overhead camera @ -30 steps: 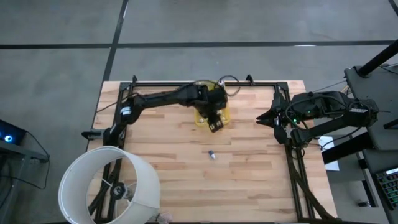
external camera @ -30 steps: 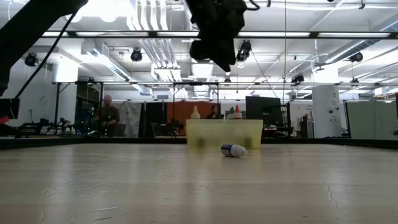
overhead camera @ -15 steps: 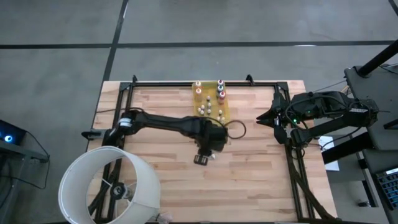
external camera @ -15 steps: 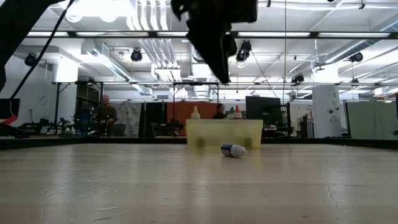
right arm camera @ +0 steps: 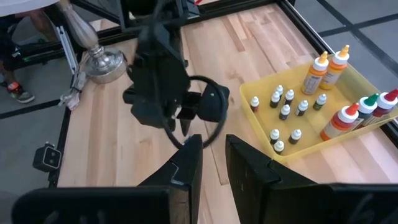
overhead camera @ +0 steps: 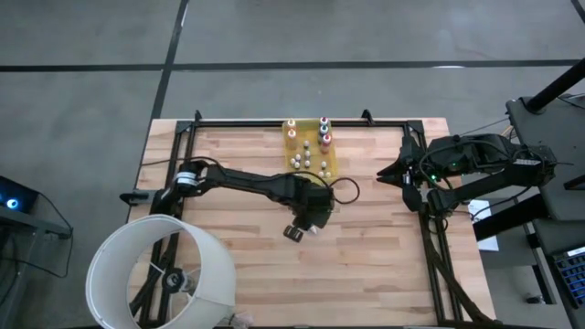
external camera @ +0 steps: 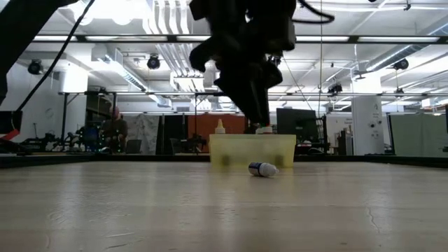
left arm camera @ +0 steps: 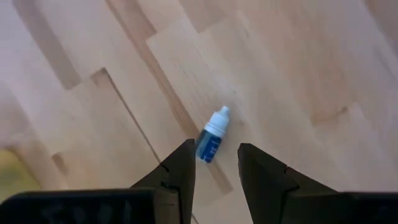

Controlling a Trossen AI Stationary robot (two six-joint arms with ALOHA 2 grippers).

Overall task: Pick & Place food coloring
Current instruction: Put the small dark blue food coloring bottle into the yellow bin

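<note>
One food coloring bottle, blue-bodied with a white cap, lies on its side on the bare wood, also visible in the low view. My left gripper hangs open above it, pointing steeply down, a finger on either side and clear of it. Several more small bottles stand upright in the yellow tray at the table's far edge. My right gripper waits high at the table's right edge, open by a narrow gap with nothing in it.
Taller squeeze bottles with orange, red and green caps stand in the tray's far part. A white lampshade overhangs the near left corner, beside a silver lamp base. A person stands in the room beyond.
My left gripper has left the spot over the tray, gone toward the table's near edge and come down, rolling about its own axis. It now hangs over the lying bottle. The bottle has not moved.
</note>
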